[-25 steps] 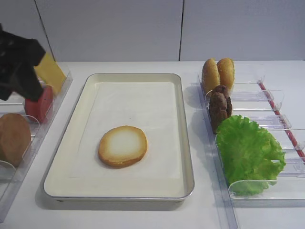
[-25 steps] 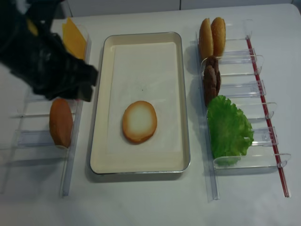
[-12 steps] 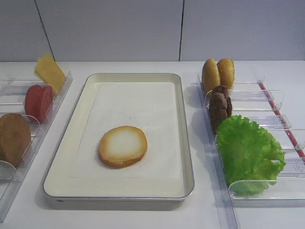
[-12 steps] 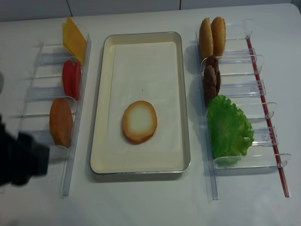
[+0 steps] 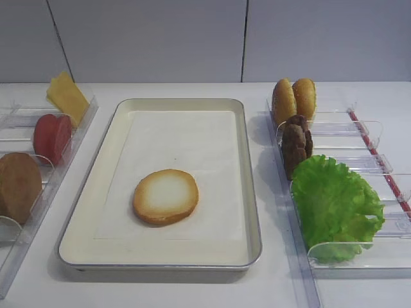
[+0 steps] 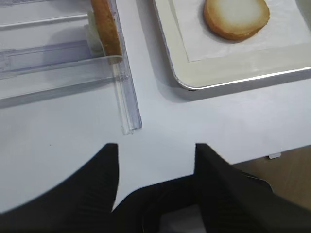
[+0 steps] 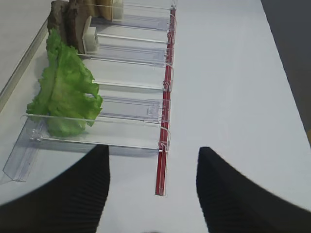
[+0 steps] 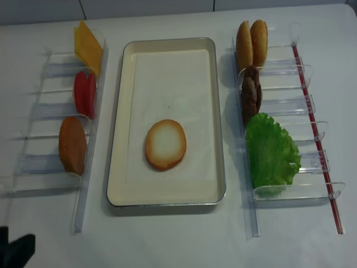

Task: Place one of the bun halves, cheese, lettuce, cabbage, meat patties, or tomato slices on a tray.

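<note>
The bun half (image 5: 166,196) lies cut face up on the tray (image 5: 85,212), on its white paper liner, toward the near end. The tray sits on a white tabletop (image 8: 178,240) between clear plastic holders (image 8: 56,106); pale wall panels stand behind. The left gripper (image 6: 155,160) and right gripper (image 7: 153,160) both stand open over bare tabletop, holding nothing.

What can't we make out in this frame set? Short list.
- Bun half in the left holder: the exterior high view's left edge cuts it; only brown crust shows.
- Meat patties: packed edge-on, so the count is unclear.
- Left gripper: the fingers run off the left wrist view's bottom edge.
- Right gripper: likewise in the right wrist view.
</note>
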### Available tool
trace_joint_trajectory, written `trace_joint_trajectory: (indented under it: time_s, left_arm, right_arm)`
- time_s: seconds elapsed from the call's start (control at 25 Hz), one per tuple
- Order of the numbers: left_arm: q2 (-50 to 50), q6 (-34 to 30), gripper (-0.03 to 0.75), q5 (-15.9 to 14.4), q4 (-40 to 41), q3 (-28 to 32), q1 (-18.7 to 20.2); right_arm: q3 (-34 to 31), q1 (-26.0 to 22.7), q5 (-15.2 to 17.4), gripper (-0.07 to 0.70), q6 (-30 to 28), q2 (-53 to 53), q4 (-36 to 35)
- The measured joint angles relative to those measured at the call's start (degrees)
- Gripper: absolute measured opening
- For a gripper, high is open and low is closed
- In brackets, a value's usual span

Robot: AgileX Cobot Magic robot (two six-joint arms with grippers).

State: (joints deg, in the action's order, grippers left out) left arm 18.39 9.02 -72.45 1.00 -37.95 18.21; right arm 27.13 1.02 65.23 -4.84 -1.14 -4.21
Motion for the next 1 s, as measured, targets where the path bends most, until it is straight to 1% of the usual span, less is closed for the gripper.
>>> trace_joint_trajectory:
  time_s: [0.32,0.4,0.44,0.56,0.72,1.0]
  left_arm:
    - [-14.21,-7.06,0.326,-0.07,0.12,7.17,0.00]
    - [-16.92,-7.95,0.312,0.56,0.12,8.09,0.00]
    - [-18.14,-8.34,0.306,1.40,0.12,8.37,0.00]
    - [-19.21,-9.02,0.293,3.77,0.12,9.88,0.00]
    - [-19.34,-9.02,0.286,4.49,0.02,10.04,0.00]
    - [-19.44,-8.16,0.277,4.58,0.13,10.04,-0.22]
  right_arm:
    - [0.00,0.00,0.00,0.399,0.00,0.00,0.00]
    - [0.00,0.00,0.00,0.399,0.00,0.00,0.00]
    - [0.00,0.00,0.00,0.399,0.00,0.00,0.00]
    - [0.00,0.00,0.00,0.399,0.00,0.00,0.00]
    - [0.00,0.00,0.00,0.399,0.00,0.00,0.00]
    - [0.00,0.00,0.00,0.399,0.00,0.00,0.00]
